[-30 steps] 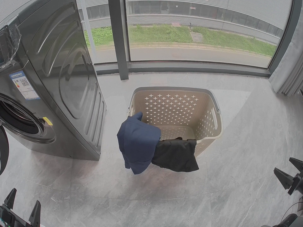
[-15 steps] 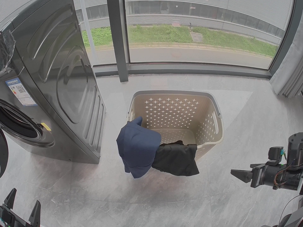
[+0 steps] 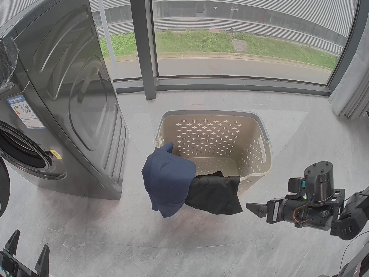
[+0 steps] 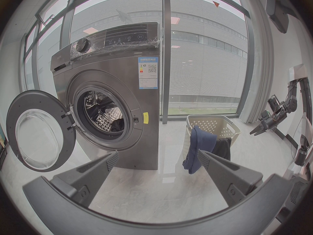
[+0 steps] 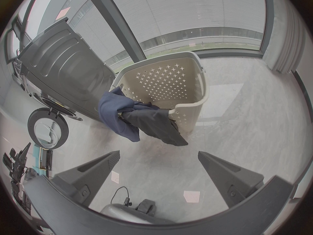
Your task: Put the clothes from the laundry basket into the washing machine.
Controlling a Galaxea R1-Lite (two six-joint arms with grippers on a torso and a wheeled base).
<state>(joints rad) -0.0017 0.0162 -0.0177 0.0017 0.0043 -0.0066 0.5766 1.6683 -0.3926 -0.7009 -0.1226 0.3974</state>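
A beige laundry basket (image 3: 215, 135) stands on the floor by the window. A blue garment (image 3: 167, 179) and a black garment (image 3: 213, 194) hang over its near rim. The grey washing machine (image 3: 73, 97) stands to the left, its round door (image 4: 39, 131) swung open, with some dark cloth inside the drum (image 4: 104, 115). My right gripper (image 3: 255, 208) is open, low and to the right of the black garment, clear of it. My left gripper (image 3: 27, 249) is open near the bottom left, facing the machine. In the right wrist view the black garment (image 5: 153, 124) and blue garment (image 5: 114, 115) lie ahead of the right gripper (image 5: 158, 154).
A dark window pillar (image 3: 142, 39) rises behind the basket and a grey curtain (image 3: 351, 85) hangs at the far right. Bare grey floor (image 3: 184, 243) stretches between the machine, the basket and my arms.
My right arm has come down and swung left toward the basket. The head view shifted slightly. The left gripper and the clothes have stayed put.
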